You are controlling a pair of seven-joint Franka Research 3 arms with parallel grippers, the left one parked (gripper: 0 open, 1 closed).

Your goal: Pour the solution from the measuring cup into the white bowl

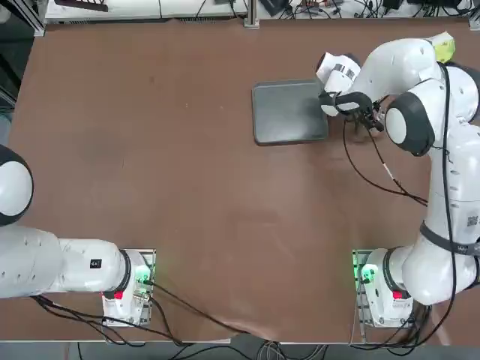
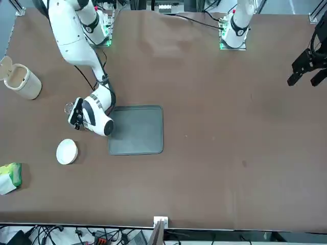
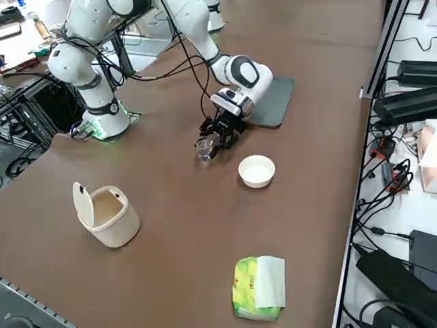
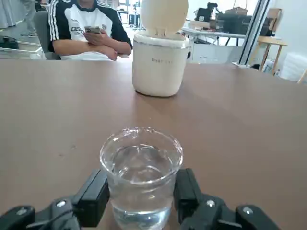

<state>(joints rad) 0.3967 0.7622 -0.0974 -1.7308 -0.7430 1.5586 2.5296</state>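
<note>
1. Solution fills much of the measuring cup [image 4: 141,177], which is held upright just above the surface [image 2: 230,127] near its right edge; nothing looks poured yet.
2. Right hand [image 4: 141,201] has its fingers [image 4: 93,199] on both sides of the cup, clamped.
3. Carrying and tipping remain; the white bowl [image 3: 257,170] sits near, apart.
4. Grey tray [image 1: 289,112], lidded cream mug [image 3: 106,212] and green packet [image 3: 259,287] lie around.
5. Beyond sits a person [image 4: 88,28].

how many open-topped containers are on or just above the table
3: the measuring cup between the right gripper's fingers, the white bowl just beside it, and the cream lidded container farther off. None seems hidden.
</note>
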